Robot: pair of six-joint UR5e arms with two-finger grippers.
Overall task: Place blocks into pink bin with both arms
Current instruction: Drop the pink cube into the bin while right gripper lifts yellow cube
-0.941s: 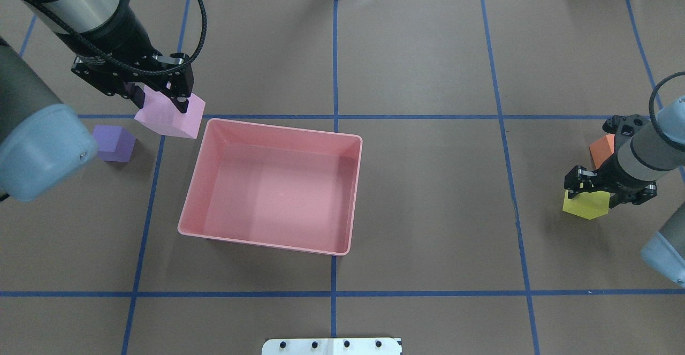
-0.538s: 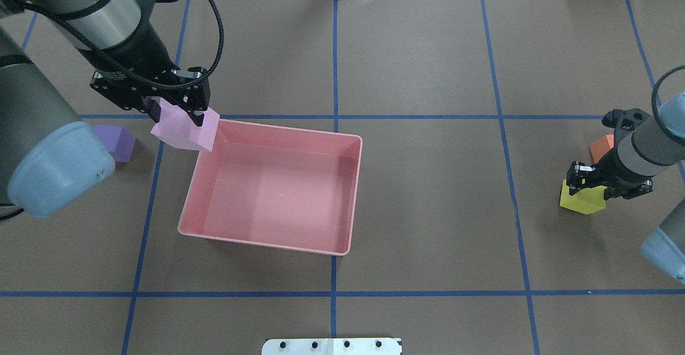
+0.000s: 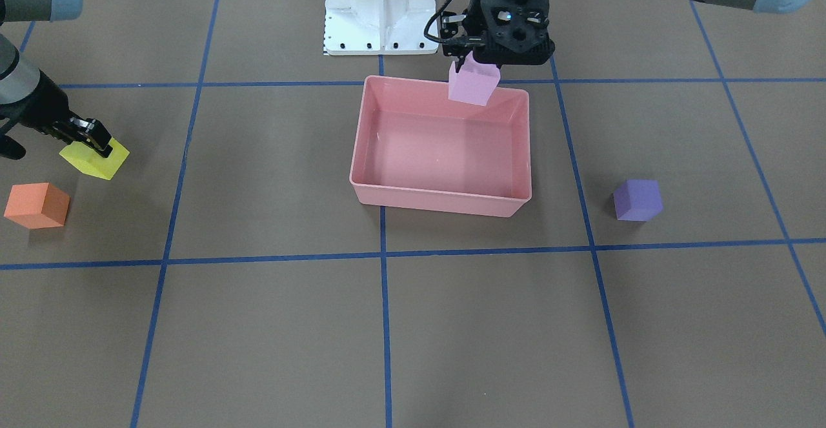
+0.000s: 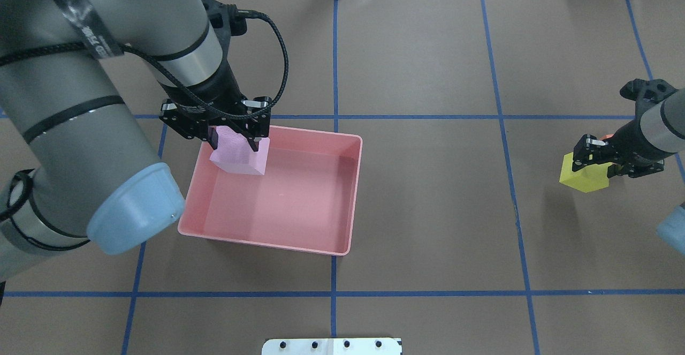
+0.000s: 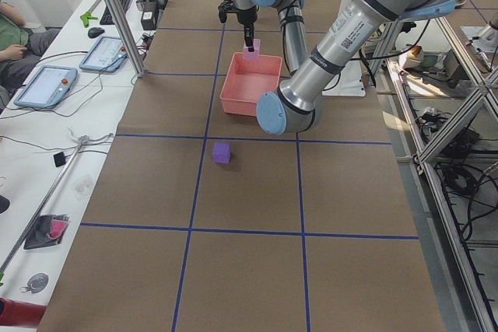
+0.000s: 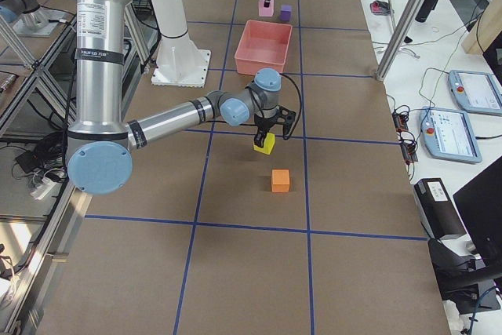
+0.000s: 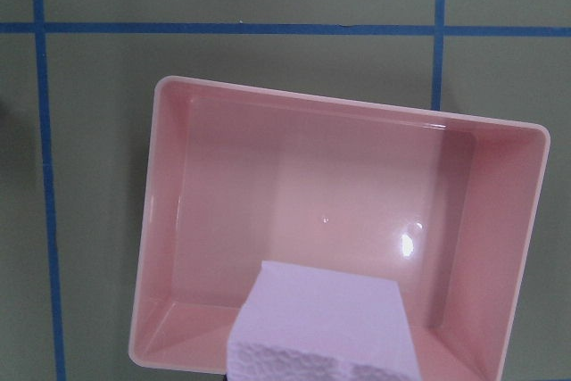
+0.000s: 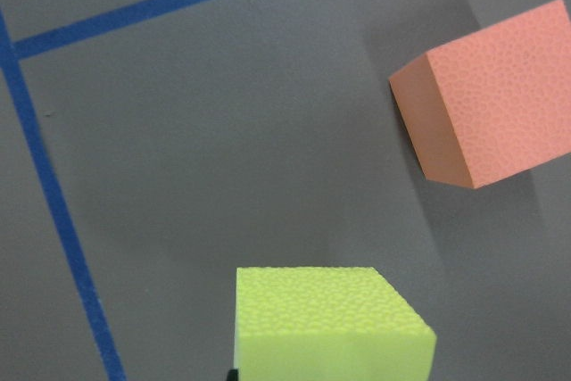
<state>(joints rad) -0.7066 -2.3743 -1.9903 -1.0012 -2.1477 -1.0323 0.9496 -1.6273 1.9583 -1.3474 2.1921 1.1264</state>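
My left gripper is shut on the light pink-lilac cube and holds it above the far-left corner of the pink bin. The bin holds nothing else. From the front the cube hangs over the bin's wall nearest the robot. My right gripper is shut on the yellow cube and holds it just off the table. The orange cube rests on the table beside it. The purple cube rests on the table on the bin's other side, hidden by my left arm in the overhead view.
The white pedestal base stands behind the bin. Blue tape lines grid the brown table. A side bench with tablets runs along the table's far edge.
My left gripper has carried the pink-lilac cube rightward from outside the bin's left wall to over its far-left corner. My right gripper has shifted slightly farther from the robot with the yellow cube.
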